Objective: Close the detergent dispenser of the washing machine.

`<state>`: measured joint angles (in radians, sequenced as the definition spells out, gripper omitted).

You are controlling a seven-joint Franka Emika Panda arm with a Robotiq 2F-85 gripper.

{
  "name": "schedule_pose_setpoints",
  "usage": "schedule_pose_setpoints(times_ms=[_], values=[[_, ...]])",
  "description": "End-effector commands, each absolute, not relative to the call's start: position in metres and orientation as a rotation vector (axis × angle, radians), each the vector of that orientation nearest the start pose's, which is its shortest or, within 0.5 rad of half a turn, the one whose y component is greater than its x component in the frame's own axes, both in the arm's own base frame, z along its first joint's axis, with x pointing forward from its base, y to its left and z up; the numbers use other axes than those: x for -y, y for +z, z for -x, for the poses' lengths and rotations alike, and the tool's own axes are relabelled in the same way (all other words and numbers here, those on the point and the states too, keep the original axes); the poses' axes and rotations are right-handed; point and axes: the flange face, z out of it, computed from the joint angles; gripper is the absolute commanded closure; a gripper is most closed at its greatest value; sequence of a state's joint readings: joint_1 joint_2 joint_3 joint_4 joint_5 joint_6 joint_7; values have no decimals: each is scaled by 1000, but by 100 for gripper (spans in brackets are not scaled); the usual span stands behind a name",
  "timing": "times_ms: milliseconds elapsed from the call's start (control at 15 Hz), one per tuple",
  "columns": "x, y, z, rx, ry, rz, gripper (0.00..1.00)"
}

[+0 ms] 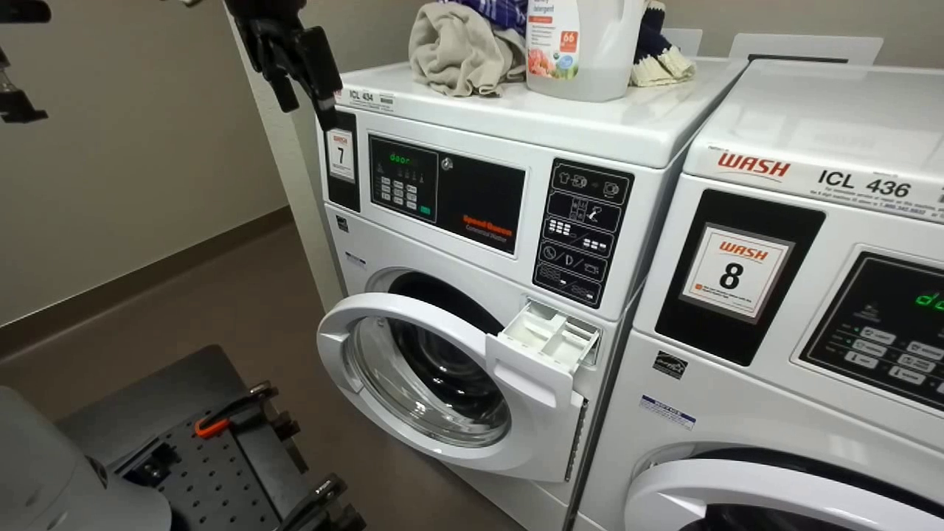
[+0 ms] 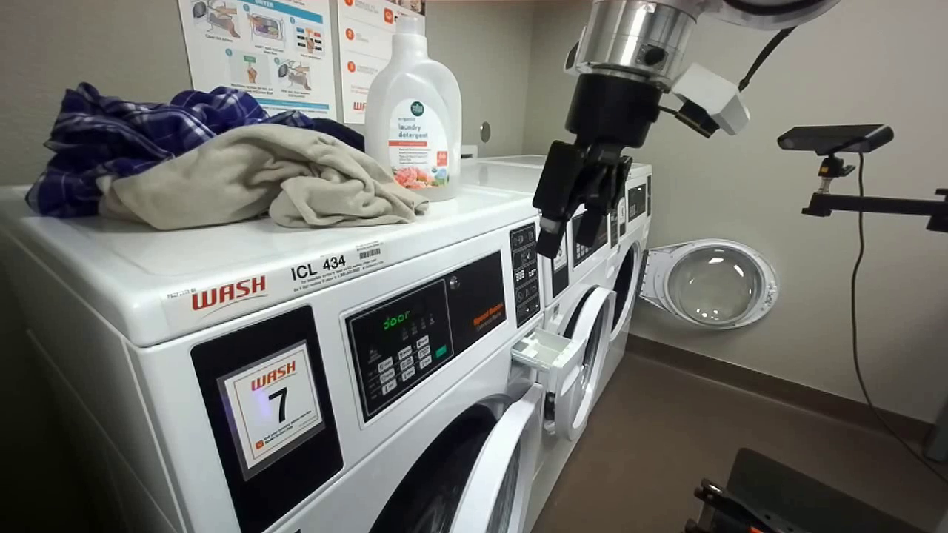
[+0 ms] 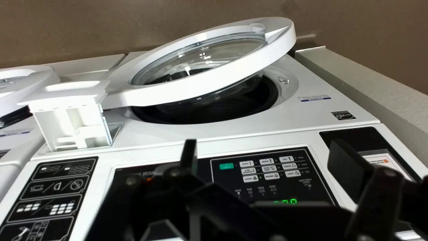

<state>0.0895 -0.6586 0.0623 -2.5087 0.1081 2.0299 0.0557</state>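
The washing machine is the white washer marked ICL 434 with a 7 label, seen in both exterior views (image 1: 457, 258) (image 2: 385, 451) and in the wrist view (image 3: 214, 134). Its detergent dispenser (image 1: 549, 332), a white drawer with compartments, is pulled out; it also shows in an exterior view (image 2: 544, 346) and at the wrist view's left (image 3: 72, 117). My black gripper (image 1: 307, 112) (image 2: 569, 240) is open and empty, high up and well apart from the drawer. In the wrist view the control panel shows between the spread fingers (image 3: 267, 157).
The washer's round door (image 1: 420, 313) stands open beside the drawer. A detergent bottle (image 1: 586, 51), a beige cloth (image 1: 457, 51) and a blue plaid cloth (image 2: 148, 133) lie on top. Washer ICL 436 (image 1: 811, 125) adjoins it, its door (image 1: 774, 479) open. A post (image 3: 367, 83) flanks the washer.
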Motion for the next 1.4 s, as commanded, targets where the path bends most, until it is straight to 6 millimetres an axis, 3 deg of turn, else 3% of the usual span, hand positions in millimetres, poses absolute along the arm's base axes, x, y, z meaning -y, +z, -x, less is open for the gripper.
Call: schedule_pose_setpoints(times_ms=[0,333,733,1000,1333], values=[[-51,499,-369,-83,-288,3100,0],[9,460,-387,-404,-356,3168,0],[83,396,-397,-747,-390,3219,0],[113,366,-393,-912,-341,3296,0],[134,332,-386,-1054,-283,3384,0]])
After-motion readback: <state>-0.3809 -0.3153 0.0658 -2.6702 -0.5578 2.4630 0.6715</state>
